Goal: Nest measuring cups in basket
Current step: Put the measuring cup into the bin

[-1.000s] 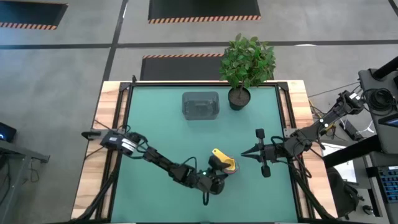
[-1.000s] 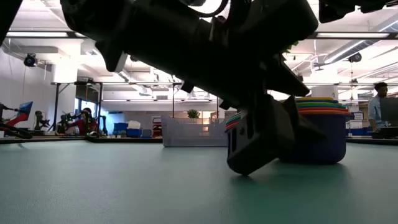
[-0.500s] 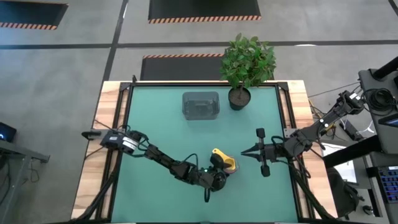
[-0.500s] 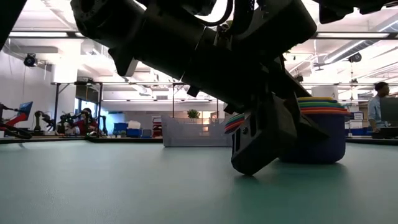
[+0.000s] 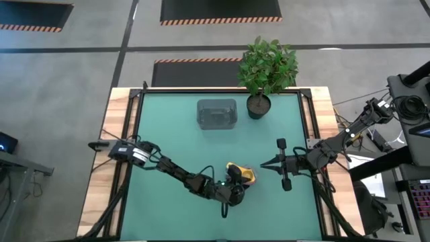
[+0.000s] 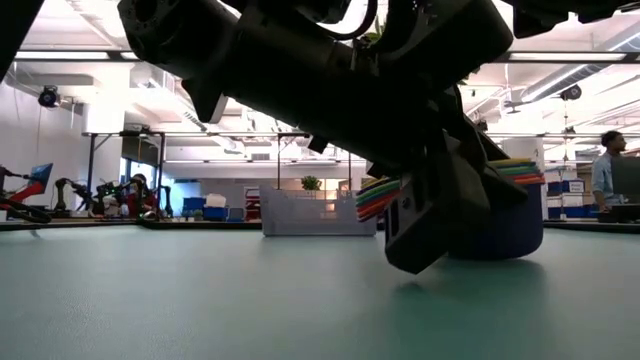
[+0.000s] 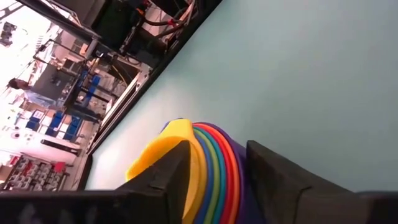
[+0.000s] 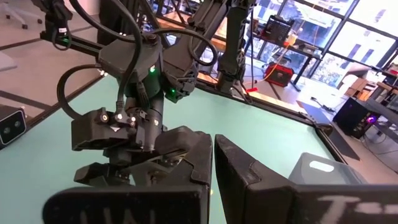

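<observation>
The measuring cups (image 6: 505,205), already nested into one stack, were seen near the front middle of the desk (image 5: 175,134), and in the low view the stack was tilted, its near edge apparently lifted while its far side looked to be on or close to the surface. Thin, stiff plastic was judged from the look of them: light, smooth enough to slide, and liable to fan apart at the short flat handles. A hold across the rims or the bundled handles was therefore judged safest, so that every cup would be pinched together. In the left wrist view the coloured rims (image 7: 214,171) were seen between the two dark fingers (image 7: 174,171), the yellow handle (image 7: 163,149) poking out past one of them. The left gripper (image 5: 236,180) was thus set around the stack, its jaws narrowed to about the stack's width and taken to be gripping it. The basket (image 5: 216,113) was seen well apart, toward the back of the desk. The right gripper (image 5: 264,163) was parked just beside the stack, jaws fully closed on nothing.
</observation>
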